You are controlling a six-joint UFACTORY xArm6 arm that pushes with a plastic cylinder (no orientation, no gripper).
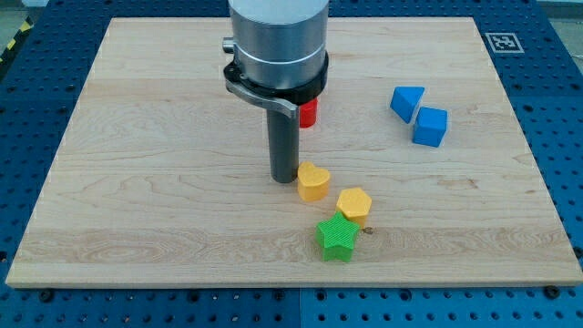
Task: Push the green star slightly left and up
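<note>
The green star (336, 237) lies on the wooden board (164, 182) near the view's bottom, right of centre. A yellow hexagonal block (354, 203) touches its upper right side. A yellow heart-like block (313, 181) lies up and left of that. My tip (283, 177) rests on the board just left of the yellow heart-like block, up and left of the green star, apart from the star.
A red block (308, 113) is partly hidden behind the arm's grey body (278, 46). Two blue blocks sit at the view's right: a triangular one (406, 101) and a cube (430, 127). A fiducial tag (500, 42) is at the board's top right corner.
</note>
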